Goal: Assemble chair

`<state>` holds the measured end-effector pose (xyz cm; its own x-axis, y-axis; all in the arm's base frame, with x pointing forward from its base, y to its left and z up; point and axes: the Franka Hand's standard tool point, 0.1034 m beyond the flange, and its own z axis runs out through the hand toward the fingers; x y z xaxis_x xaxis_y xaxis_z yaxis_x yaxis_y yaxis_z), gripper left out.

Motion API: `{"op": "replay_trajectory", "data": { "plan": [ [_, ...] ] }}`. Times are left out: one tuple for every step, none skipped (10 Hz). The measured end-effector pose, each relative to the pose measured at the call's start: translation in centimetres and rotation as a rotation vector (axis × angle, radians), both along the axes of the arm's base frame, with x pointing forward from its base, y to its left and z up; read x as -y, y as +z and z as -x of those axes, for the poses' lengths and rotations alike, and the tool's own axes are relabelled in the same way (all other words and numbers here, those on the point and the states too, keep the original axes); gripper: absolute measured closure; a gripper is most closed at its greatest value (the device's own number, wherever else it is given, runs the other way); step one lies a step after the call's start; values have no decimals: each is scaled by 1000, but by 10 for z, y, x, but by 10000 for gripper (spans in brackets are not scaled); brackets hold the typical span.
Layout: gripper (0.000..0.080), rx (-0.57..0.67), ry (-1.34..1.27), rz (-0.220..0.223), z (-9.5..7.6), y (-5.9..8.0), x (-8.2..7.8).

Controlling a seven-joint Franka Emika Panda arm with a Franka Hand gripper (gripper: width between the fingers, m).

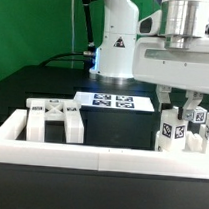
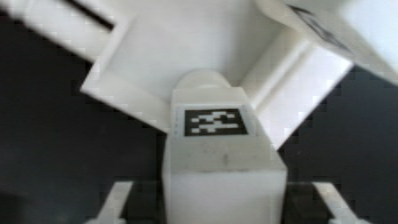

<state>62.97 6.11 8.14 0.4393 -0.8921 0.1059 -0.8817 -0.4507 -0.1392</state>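
My gripper (image 1: 179, 113) hangs at the exterior view's right, down among the white tagged chair parts by the border wall. It is shut on an upright white square post (image 1: 173, 132) with a black-and-white tag. In the wrist view the post (image 2: 215, 150) fills the middle, and its tag faces the camera. The gripper (image 2: 222, 206) has one finger on each side of the post. Behind the post lie white flat panels (image 2: 128, 62) that meet at an angle. Another tagged part (image 1: 199, 132) stands close beside the held post. A cross-braced frame (image 1: 53, 119) rests at the exterior view's left.
A long low white border wall (image 1: 90, 152) runs along the front and turns back at the exterior view's left. The marker board (image 1: 113, 100) lies flat in front of the arm's base (image 1: 118, 43). The table top is black.
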Motion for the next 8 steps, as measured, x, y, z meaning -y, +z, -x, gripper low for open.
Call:
{"op": "replay_trajectory", "data": {
  "plan": [
    [509,7,-130,-22,-1,0,0],
    [509,9,-191,-30,-1,1,0],
    [509,10,-232,-39,-1,1,0],
    [508,11,-301,-55,-1,1,0],
    [508,12,-334,-62,-1,1,1],
    [508,12,-356,-69,-1,1,1],
    [508,13,-359,-73,-1,1,0],
    [333,12,-315,-65,-1,1,0]
  ]
}}
